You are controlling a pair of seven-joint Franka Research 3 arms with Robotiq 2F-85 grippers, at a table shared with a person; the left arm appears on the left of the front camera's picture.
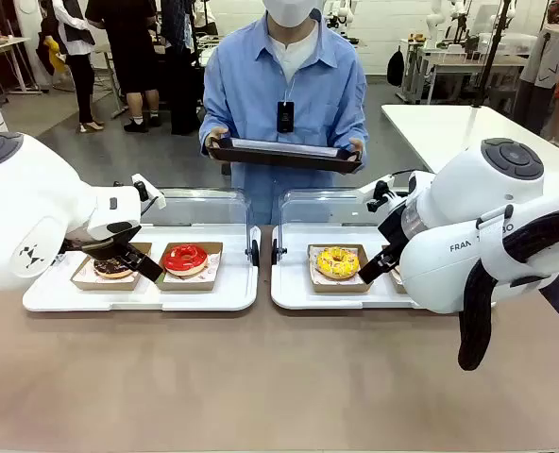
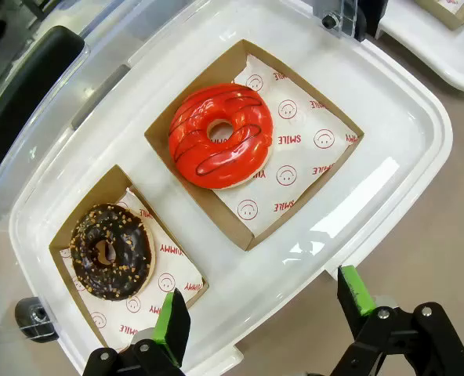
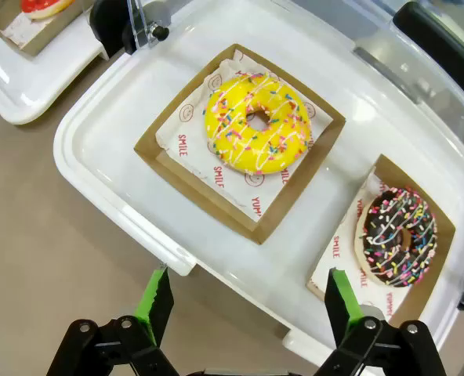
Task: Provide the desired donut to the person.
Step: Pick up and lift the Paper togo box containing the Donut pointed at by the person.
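Left gripper [image 2: 263, 301] hovered with jaws wide, nothing between them, above the near edge of the left white tray [image 2: 404, 157]. That tray held a red-glazed donut [image 2: 220, 137] and a chocolate donut with nut crumbs [image 2: 110, 251], each in its own cardboard box [image 2: 204, 210]. Right gripper [image 3: 248, 290] was likewise wide and empty over the right white tray [image 3: 99, 149], which carried a yellow sprinkled donut [image 3: 257, 123] and a chocolate donut with coloured sprinkles [image 3: 396, 235]. Person [image 1: 284, 85] stood at the far side, dark serving tray [image 1: 284, 159] in both hands. Which donut was wanted: cannot tell
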